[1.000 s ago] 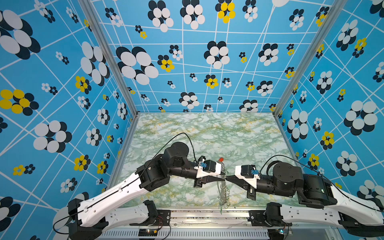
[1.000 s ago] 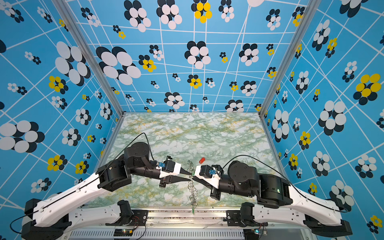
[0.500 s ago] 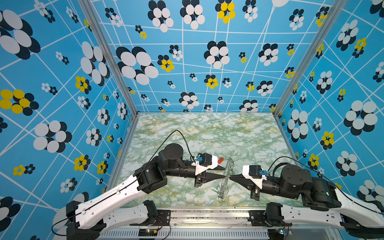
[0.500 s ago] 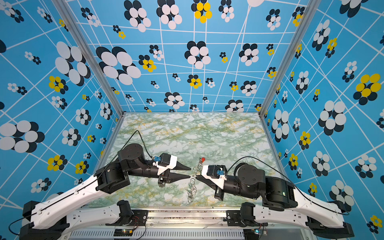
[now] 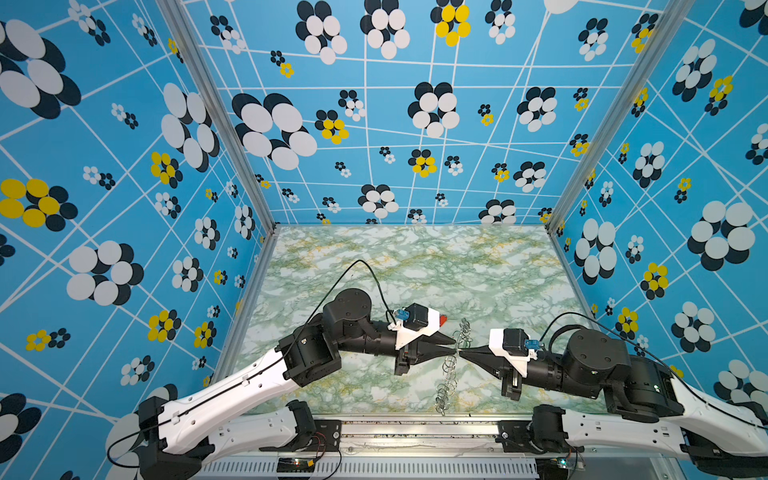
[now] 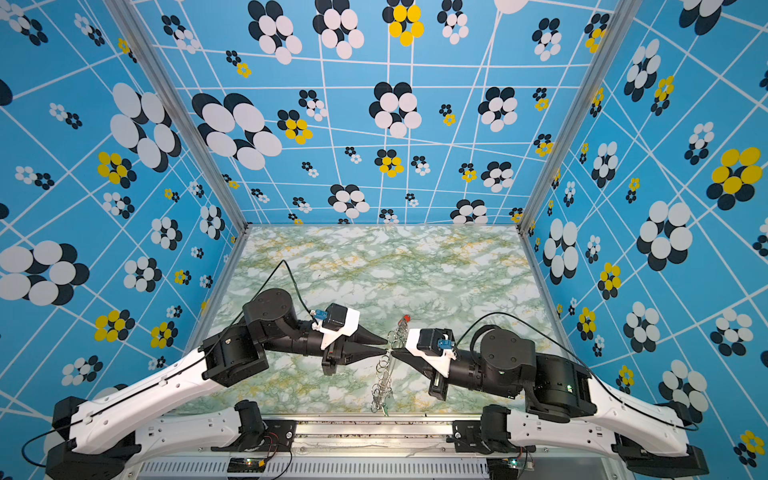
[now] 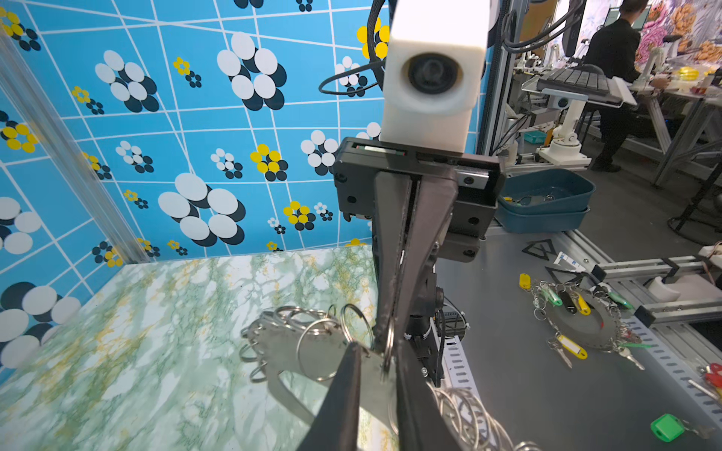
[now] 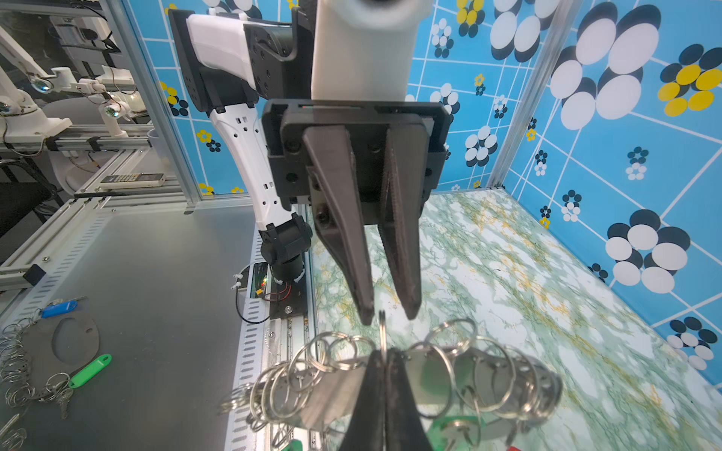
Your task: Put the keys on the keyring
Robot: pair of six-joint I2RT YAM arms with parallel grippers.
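Right gripper point(image 5: 460, 353): fingers point(image 8: 371, 410) closed tight, pinching the keyring point(image 5: 446, 382) at the plate's ringed edge. The keyring runs crosswise through the right fingertips. A short stretch lies beyond them toward the back wall and a longer stretch on the near side, with rings bunched all along. It looks held up off the surface point(image 5: 519, 270), plate on edge, not flat.

Left gripper point(image 5: 454, 347) faces the right gripper tip to tip, just beside it, in both top views. Left fingers point(image 8: 344, 242) are narrowly apart, with a small gap showing. One upright ring of the keyring stands in line with that gap at their tips. In the left wrist view the plate edge sits between the left fingers; cannot tell if they touch it.

Green tag point(image 8: 445, 423) hangs under the plate, just beside the right fingers. Red tag point(image 6: 406, 318) sits past the keyring's far end, beyond the right fingertips. Cannot tell if it is hooked on.
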